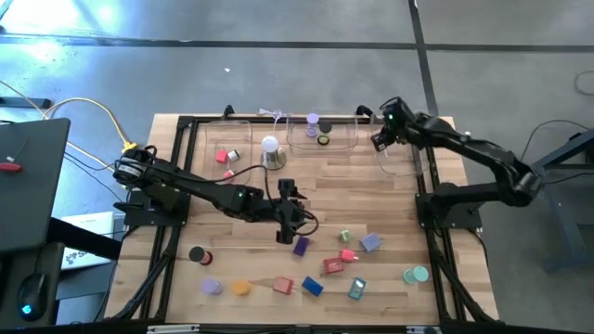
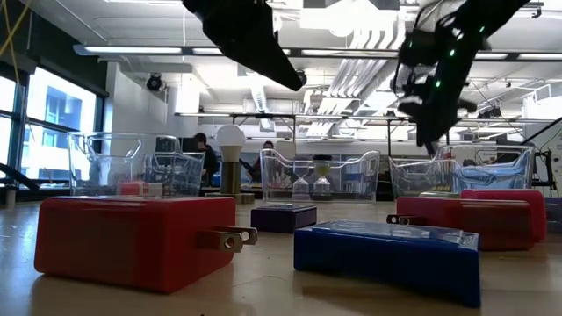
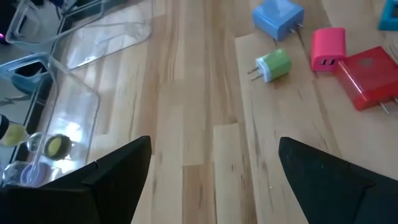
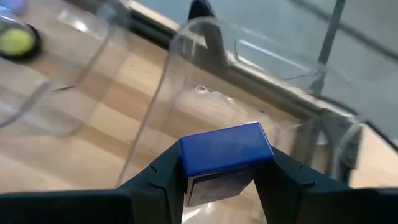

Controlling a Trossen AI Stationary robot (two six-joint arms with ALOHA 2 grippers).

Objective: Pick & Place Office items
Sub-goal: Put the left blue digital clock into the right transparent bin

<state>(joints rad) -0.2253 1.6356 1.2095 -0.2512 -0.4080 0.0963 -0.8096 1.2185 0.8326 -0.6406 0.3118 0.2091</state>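
Clamping one blue block (image 4: 225, 151), the right hand (image 4: 222, 171) hangs over the rightmost clear tray; left hand (image 1: 286, 225) gapes.

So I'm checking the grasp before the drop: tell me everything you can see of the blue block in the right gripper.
The blue block is a small boxy piece with a glossy royal-blue top and a paler lower face. The right gripper holds it by two opposite sides between its dark fingers, roughly level. It hangs above the rightmost clear tray at the table's far edge, touching nothing but the fingers. Any prongs are hidden.
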